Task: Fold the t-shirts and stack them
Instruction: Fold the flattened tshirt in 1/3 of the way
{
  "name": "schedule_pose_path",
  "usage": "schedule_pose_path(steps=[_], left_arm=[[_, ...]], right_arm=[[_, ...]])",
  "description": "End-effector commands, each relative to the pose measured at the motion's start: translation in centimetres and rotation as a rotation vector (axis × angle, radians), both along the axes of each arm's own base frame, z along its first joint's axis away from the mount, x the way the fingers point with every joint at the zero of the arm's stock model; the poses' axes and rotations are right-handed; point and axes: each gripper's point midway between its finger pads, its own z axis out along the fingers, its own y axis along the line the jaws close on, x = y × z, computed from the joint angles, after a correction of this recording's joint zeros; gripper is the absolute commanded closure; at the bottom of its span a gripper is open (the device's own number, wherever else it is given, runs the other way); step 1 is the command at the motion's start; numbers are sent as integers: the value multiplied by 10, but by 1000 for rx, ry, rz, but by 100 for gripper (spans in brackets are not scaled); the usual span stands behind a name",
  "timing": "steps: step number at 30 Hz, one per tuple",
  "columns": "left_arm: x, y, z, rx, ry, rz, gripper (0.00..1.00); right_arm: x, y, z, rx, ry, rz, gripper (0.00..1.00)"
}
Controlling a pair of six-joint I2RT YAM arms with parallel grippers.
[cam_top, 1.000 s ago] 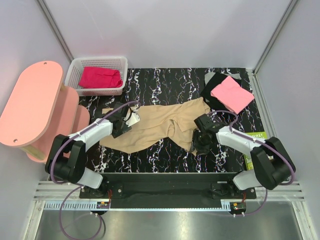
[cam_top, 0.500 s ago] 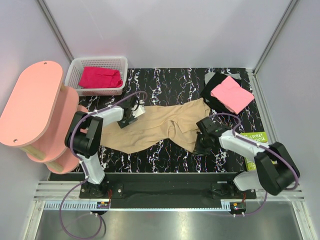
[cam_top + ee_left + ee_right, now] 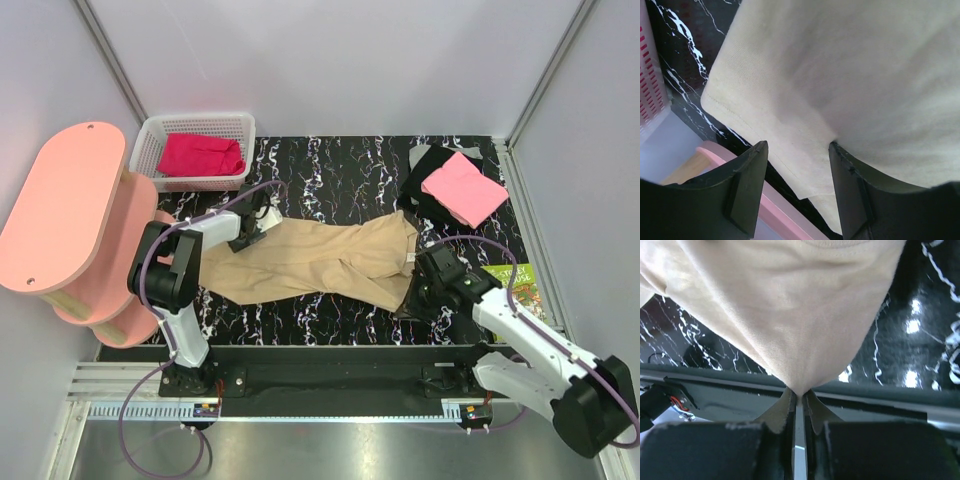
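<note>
The tan-beige t-shirt (image 3: 310, 255) lies stretched across the black marbled mat (image 3: 340, 165). My left gripper (image 3: 256, 228) is open over the shirt's far left edge; in the left wrist view (image 3: 797, 150) its fingers (image 3: 747, 185) straddle the cloth's hem (image 3: 805, 125). My right gripper (image 3: 415, 298) is shut on the shirt's near right corner, and the right wrist view (image 3: 799, 395) shows the cloth (image 3: 790, 315) pinched to a point. The pink t-shirt (image 3: 462, 188) lies folded on the black t-shirt (image 3: 428, 165) at the far right. The magenta-red t-shirt (image 3: 200, 155) is in the basket.
A white mesh basket (image 3: 150, 140) stands at the far left corner. A pink three-tier shelf (image 3: 60, 210) stands left of the mat. A green book (image 3: 518, 280) lies at the right edge, partly under my right arm. The near rail (image 3: 880, 405) runs just below the right gripper.
My right gripper has closed on the shirt's right corner and lifted it. My left gripper moved toward the far left corner of the shirt.
</note>
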Motion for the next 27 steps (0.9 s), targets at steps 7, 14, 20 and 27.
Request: schedule_pose_path(steps=[7, 14, 20, 27], left_arm=[[20, 4, 6, 42, -47, -31, 43], [14, 3, 11, 30, -58, -32, 43], [-1, -4, 34, 1, -102, -47, 42], [-38, -9, 49, -52, -90, -76, 41]], right_arm=[[-33, -32, 37, -75, 29, -47, 88], [3, -26, 68, -116, -55, -46, 53], [63, 7, 98, -92, -165, 16, 34], [126, 19, 37, -204, -107, 77, 43]])
